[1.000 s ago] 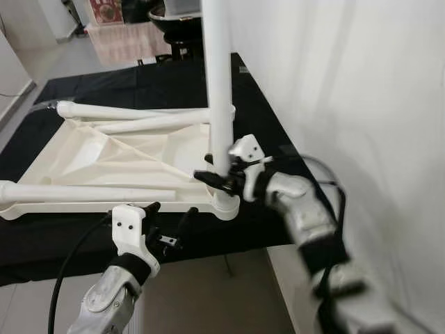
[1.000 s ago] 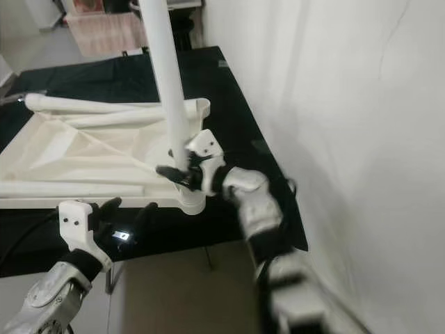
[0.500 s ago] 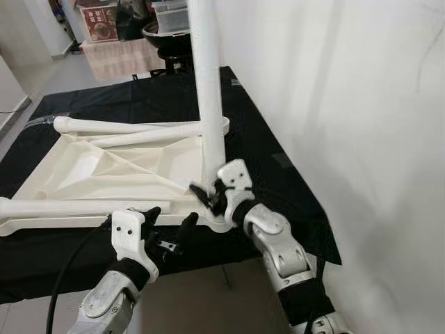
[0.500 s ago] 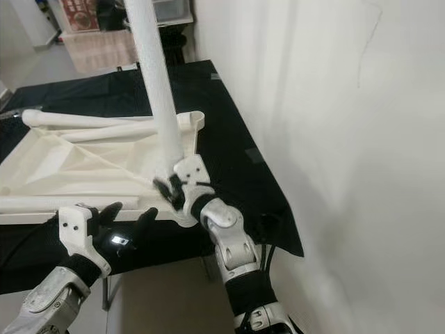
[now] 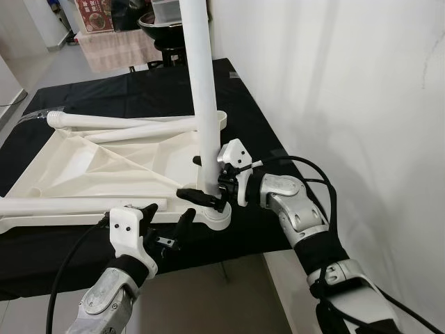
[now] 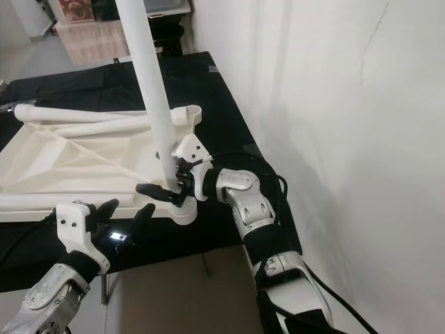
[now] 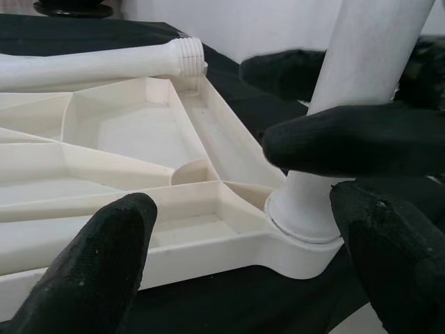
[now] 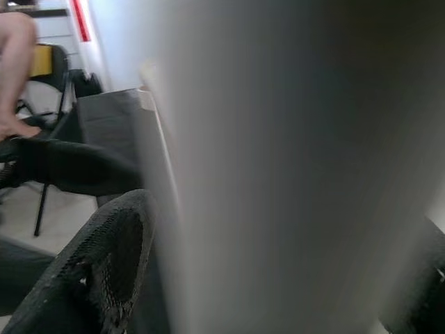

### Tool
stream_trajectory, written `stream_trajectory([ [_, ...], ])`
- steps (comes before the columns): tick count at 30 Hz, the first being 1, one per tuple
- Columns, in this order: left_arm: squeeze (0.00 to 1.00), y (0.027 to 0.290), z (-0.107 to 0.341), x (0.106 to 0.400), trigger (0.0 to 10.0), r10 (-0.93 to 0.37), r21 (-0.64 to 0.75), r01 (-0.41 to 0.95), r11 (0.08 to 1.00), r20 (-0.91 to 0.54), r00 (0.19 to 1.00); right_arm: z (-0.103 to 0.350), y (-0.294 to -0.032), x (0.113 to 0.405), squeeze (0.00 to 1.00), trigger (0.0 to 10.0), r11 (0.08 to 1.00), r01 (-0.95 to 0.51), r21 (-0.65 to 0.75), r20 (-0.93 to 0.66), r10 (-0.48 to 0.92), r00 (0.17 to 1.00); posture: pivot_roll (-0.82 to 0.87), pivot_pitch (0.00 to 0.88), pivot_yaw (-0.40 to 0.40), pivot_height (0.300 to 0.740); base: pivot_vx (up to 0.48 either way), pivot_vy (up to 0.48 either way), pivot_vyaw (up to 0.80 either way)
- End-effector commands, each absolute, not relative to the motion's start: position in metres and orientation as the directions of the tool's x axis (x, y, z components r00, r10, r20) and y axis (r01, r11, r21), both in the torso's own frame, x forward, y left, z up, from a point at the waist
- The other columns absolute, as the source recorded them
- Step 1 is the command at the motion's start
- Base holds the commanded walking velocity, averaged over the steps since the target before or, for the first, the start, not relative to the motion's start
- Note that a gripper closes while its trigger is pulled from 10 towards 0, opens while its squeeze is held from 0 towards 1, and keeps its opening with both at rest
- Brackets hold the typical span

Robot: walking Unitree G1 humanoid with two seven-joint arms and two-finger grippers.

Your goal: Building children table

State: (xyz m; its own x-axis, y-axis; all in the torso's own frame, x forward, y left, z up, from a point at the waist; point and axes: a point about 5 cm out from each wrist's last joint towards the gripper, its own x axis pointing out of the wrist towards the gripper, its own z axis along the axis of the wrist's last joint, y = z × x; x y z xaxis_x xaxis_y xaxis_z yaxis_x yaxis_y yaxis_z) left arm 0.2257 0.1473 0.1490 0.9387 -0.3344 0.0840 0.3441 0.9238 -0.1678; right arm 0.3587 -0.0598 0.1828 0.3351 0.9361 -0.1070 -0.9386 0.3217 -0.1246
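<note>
A white plastic tabletop [image 5: 90, 167] lies upside down on a black-covered table [image 5: 139, 87]. One white leg [image 5: 198, 83] stands upright in the near right corner socket [image 5: 217, 220]. My right gripper [image 5: 204, 189] is open around this leg just above the socket, one finger [image 7: 348, 142] in front and the other behind. My left gripper [image 5: 169, 216] hovers open just off the table's near edge, facing that corner. Two loose legs [image 5: 118, 122] lie along the far rim, one with its threaded end [image 7: 186, 52] showing. Another leg [image 5: 69, 207] lies along the near rim.
A white wall [image 5: 361, 104] runs close along the right of the table. The table's near edge [image 5: 83, 261] drops to a tiled floor [image 5: 229, 299]. A black cable [image 5: 62, 278] trails from my left arm. Furniture and a pink cloth [image 5: 115, 49] stand beyond the far end.
My right forearm has swung out to the right while its gripper stays at the base of the upright leg. The left gripper has kept its place. The camera has shifted a little.
</note>
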Motion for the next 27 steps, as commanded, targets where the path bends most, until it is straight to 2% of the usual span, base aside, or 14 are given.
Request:
stream_trajectory([
  [1, 0.0, 0.148, 0.145, 0.225, 10.0, -0.326, -0.167, 0.333, 0.928, 0.069, 0.943, 0.186, -0.055, 0.36, 0.0, 10.0, 0.289, -0.95, -0.118, -0.1, 0.948, 0.301, 0.03, 0.087, 0.039, 0.74, 0.0, 0.0, 0.0],
  [2, 0.0, 0.148, 0.145, 0.225, 10.0, -0.326, -0.167, 0.333, 0.928, 0.069, 0.943, 0.186, -0.055, 0.36, 0.0, 10.0, 0.289, -0.95, -0.118, -0.1, 0.948, 0.301, 0.03, 0.087, 0.039, 0.74, 0.0, 0.0, 0.0],
  [3, 0.0, 0.148, 0.145, 0.225, 10.0, -0.326, -0.167, 0.333, 0.928, 0.069, 0.943, 0.189, -0.056, 0.363, 0.0, 1.9, 0.289, -0.953, -0.091, -0.094, 0.95, 0.297, 0.03, 0.087, 0.039, 0.74, 0.0, 0.0, 0.0],
  [4, 0.0, 0.148, 0.145, 0.225, 10.0, -0.326, -0.167, 0.333, 0.928, 0.069, 0.943, 0.189, -0.056, 0.363, 0.0, 1.9, 0.289, -0.953, -0.091, -0.094, 0.95, 0.297, 0.03, 0.087, 0.039, 0.74, 0.0, 0.0, 0.0],
  [5, 0.0, 0.148, 0.145, 0.225, 10.0, -0.326, -0.167, 0.333, 0.928, 0.07, 0.943, 0.191, -0.056, 0.365, 0.0, 0.0, 0.288, -0.955, -0.068, -0.086, 0.952, 0.293, 0.03, 0.089, 0.039, 0.74, 0.0, 0.0, 0.0],
  [12, 0.0, 0.146, 0.145, 0.224, 10.0, -0.328, -0.169, 0.335, 0.927, 0.07, 0.942, 0.187, -0.062, 0.369, 0.0, 0.0, 0.308, -0.949, -0.072, -0.13, 0.94, 0.315, 0.03, 0.094, 0.036, 0.74, 0.0, 0.0, 0.0],
  [17, 0.0, 0.146, 0.146, 0.223, 10.0, -0.327, -0.169, 0.335, 0.927, 0.073, 0.942, 0.178, -0.071, 0.371, 0.0, 0.0, 0.411, -0.901, -0.138, -0.186, 0.883, 0.431, 0.02, 0.105, 0.028, 0.74, 0.0, 0.0, 0.0],
  [18, 0.0, 0.147, 0.147, 0.223, 10.0, -0.326, -0.168, 0.334, 0.928, 0.073, 0.943, 0.167, -0.073, 0.374, 0.0, 0.0, 0.687, -0.718, -0.115, -0.171, 0.698, 0.695, 0.01, 0.108, 0.025, 0.74, 0.0, 0.0, 0.0],
  [19, 0.0, 0.148, 0.147, 0.223, 10.0, -0.325, -0.167, 0.333, 0.928, 0.073, 0.943, 0.158, -0.08, 0.375, 0.0, 0.0, 0.844, -0.527, -0.097, -0.18, 0.506, 0.843, 0.01, 0.11, 0.027, 0.74, 0.0, 0.0, 0.0],
  [20, 0.0, 0.148, 0.147, 0.223, 10.0, -0.325, -0.167, 0.333, 0.928, 0.073, 0.943, 0.158, -0.08, 0.375, 0.0, 0.0, 0.844, -0.527, -0.097, -0.18, 0.506, 0.843, 0.01, 0.11, 0.027, 0.74, 0.0, 0.0, 0.0],
  [21, 0.0, 0.149, 0.147, 0.223, 10.0, -0.324, -0.167, 0.332, 0.928, 0.074, 0.943, 0.144, -0.068, 0.352, 0.0, 0.0, 0.867, -0.493, -0.073, -0.188, 0.474, 0.86, 0.01, 0.115, 0.041, 0.74, 0.0, 0.0, 0.0],
  [22, 0.0, 0.151, 0.146, 0.225, 10.0, -0.324, -0.165, 0.331, 0.929, 0.07, 0.943, 0.137, -0.037, 0.313, 0.0, 0.0, 0.78, -0.619, -0.091, -0.159, 0.602, 0.783, -0.02, 0.108, 0.06, 0.74, 0.0, 0.0, 0.0],
  [23, 0.0, 0.152, 0.145, 0.225, 10.0, -0.325, -0.165, 0.332, 0.929, 0.069, 0.943, 0.138, -0.029, 0.304, 0.0, 0.0, 0.736, -0.668, -0.111, -0.146, 0.652, 0.744, -0.02, 0.108, 0.06, 0.74, 0.0, 0.0, 0.0],
  [27, 0.0, 0.15, 0.144, 0.227, 10.0, -0.335, -0.173, 0.341, 0.924, 0.064, 0.94, 0.143, -0.046, 0.332, 0.0, 0.0, 0.824, -0.562, -0.07, -0.138, 0.55, 0.824, -0.01, 0.079, 0.057, 0.74, 0.0, 0.0, 0.0],
])
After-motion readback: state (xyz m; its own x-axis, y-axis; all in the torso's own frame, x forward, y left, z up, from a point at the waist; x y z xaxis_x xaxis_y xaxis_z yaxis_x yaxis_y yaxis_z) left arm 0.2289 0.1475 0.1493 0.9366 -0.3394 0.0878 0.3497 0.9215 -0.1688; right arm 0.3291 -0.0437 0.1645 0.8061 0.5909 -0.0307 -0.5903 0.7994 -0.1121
